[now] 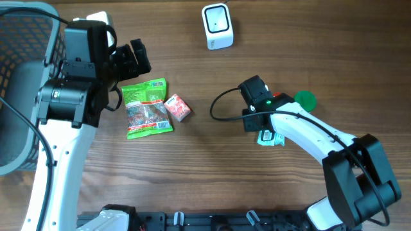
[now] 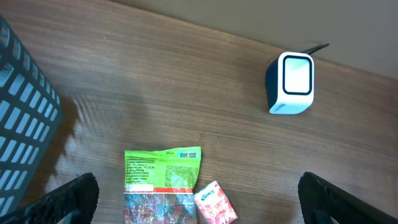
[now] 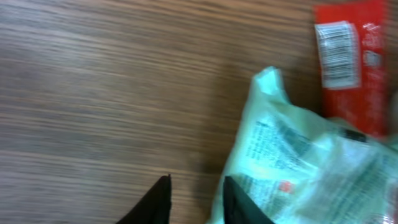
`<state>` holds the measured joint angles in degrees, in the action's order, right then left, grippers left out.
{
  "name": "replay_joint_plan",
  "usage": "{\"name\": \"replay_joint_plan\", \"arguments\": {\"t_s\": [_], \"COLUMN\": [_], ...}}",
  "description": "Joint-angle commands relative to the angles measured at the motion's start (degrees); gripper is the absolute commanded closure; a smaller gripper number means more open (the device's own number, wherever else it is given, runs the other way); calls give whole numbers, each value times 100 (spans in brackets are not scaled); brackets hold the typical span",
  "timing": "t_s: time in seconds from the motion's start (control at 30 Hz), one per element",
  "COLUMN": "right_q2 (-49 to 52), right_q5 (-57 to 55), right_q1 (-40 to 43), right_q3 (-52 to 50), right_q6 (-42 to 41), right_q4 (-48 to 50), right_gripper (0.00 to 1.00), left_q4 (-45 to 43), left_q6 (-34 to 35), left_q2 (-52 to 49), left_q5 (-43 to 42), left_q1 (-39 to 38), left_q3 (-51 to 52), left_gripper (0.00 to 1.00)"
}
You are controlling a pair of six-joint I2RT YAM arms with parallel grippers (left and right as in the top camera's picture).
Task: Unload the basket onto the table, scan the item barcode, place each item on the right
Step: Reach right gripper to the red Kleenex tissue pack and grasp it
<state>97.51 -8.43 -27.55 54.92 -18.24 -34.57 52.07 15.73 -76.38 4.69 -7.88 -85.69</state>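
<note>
Since the wooden table (image 1: 192,186) lies bare across its middle and near edge, we have open room between the two arms. The crowded side is the left, where the grey mesh basket (image 1: 19,77) fills the corner.

Our left arm (image 1: 64,128) rises beside that basket. The left gripper (image 1: 131,59) hangs above the table with jaws spread wide and nothing in them.

Our right arm (image 1: 308,135) reaches in from the near right corner toward the centre. The right gripper (image 3: 196,180) points down, its jaws a narrow gap apart with bare wood between them, so it grasps nothing.

A green packet (image 1: 148,109) lies flat just beside the left gripper, its barcode near the far edge. The white scanner (image 1: 217,25) stands well apart, close to the far edge.

A pale packet (image 3: 298,155) lies against one right finger; we cannot tell whether they touch. A red packet (image 3: 348,62), barcode up, sits just beside the pale one. A small pink packet (image 1: 178,107) rests against the green packet.
</note>
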Motion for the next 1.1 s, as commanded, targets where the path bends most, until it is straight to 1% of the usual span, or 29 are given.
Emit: {"name": "replay_joint_plan", "arguments": {"t_s": [0.0, 0.07, 0.1, 0.13, 0.17, 0.27, 0.33, 0.4, 0.47, 0.57, 0.63, 0.7, 0.77, 0.8, 0.87, 1.0, 1.03, 1.07], "right_q2": [20, 20, 20, 22, 22, 22, 22, 22, 22, 107, 273, 619, 894, 1049, 1375, 1812, 1834, 1834], "right_q5": [1480, 2494, 2927, 3257, 3351, 3329, 3200, 2691, 2288, 2013, 1600, 927, 433, 363, 479, 1071, 1322, 1541], "right_q1": [17, 11, -7, -52, -129, -457, -605, -807, -951, -1303, -1508, -1749, -1829, -1834, -1749, -1473, -1394, -1335], "right_q3": [68, 144, 144, 144, 144, 280, 640, 1246, 1499, 1510, 1510, 1510, 1510, 1510, 1510, 1510, 1510, 1510], "right_q6": [621, 857, 866, 859, 752, 654, 557, 474, 479, 798, 833, 1067, 1075, 1075, 1051, 857, 850, 798], "right_q4": [275, 573, 802, 1014, 1204, 1661, 1502, 1139, 1134, 1554, 1720, 2061, 2273, 2369, 2570, 2793, 2791, 2791], "right_gripper": [61, 57, 57, 55, 53, 51, 52, 52, 52, 51, 52, 51, 49, 49, 49, 49, 50, 53], "left_q4": [-13, -13, -13, -13, -13, -13, -13, -13, -13, -13, -13, -13, -13, -13, -13, -13, -13, -13], "left_q6": [-72, -72, -72, -72, -72, -72, -72, -72, -72, -72, -72, -72, -72, -72, -72, -72, -72, -72], "left_q2": [9, 9, 9, 9, 9, 9, 9, 9, 9, 9, 9, 9, 9, 9, 9, 9, 9, 9], "left_q5": [52, 52, 52, 52, 52, 52, 50, 50, 52, 50, 52, 50, 52, 50, 52, 50, 52, 50], "left_q1": [-11, -11, -11, -11, -11, -11, -11, -11, -11, -11, -11, -11, -11, -11, -11, -11, -11, -11], "left_q3": [-26, -26, -26, -26, -26, -26, -26, -26, -26, -26, -26, -26, -26, -26, -26, -26, -26, -26], "left_gripper": [0, 0, 0, 0, 0, 0, 0, 0, 0, 0, 0, 0, 0, 0, 0, 0, 0, 0]}}
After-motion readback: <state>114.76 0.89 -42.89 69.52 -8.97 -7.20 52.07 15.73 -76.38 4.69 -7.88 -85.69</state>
